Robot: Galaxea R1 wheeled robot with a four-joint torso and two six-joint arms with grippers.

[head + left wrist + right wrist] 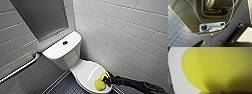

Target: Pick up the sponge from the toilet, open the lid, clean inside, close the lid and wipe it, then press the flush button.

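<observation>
Head view: the toilet (65, 58) stands in a corner of white tiled wall (130, 32), tank toward the back; the lid (86, 72) is down over the bowl, so what the bowl holds is hidden from us. The lid's long axis runs from the hinge at the tank out toward the front.

The sponge (100, 82) lies against the front end of the lid, far from the hinge; its long axis is slanted, one lobe up near the wall-side rim, the other at the front edge. The right pincer (106, 80) comes in from the lower right and is closed on the sponge at its narrow middle.

The flush button (65, 42) sits on the flat tank top; a grab rail (22, 67) is fixed to the other wall.

Right wrist view: sponge up close, white lid beneath it.

Left wrist view: dark tiled floor (179, 36), the robot's base and a blue cable (194, 11); the left pincer (213, 44) is open.
</observation>
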